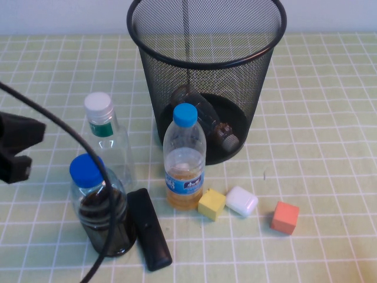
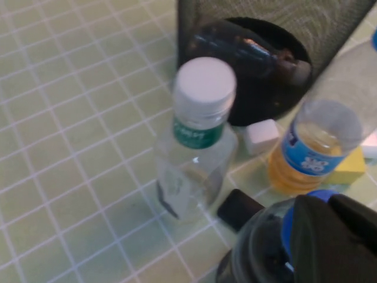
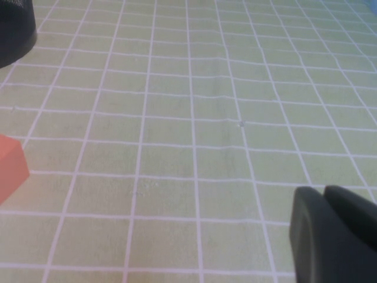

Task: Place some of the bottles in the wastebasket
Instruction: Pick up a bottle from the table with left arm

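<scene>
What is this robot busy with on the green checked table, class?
It is clearing bottles into the black wastebasket. One small bottle already lies inside on the bottom. The taller white-capped bottle stands on the table to the left of the basket. The left gripper hangs at the table's left edge, near that bottle, holding nothing. The right gripper shows only in its own wrist view, low over bare cloth near an orange block.

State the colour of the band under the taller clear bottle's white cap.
Green, on the taller clear bottle; clearest in the left wrist view.
</scene>
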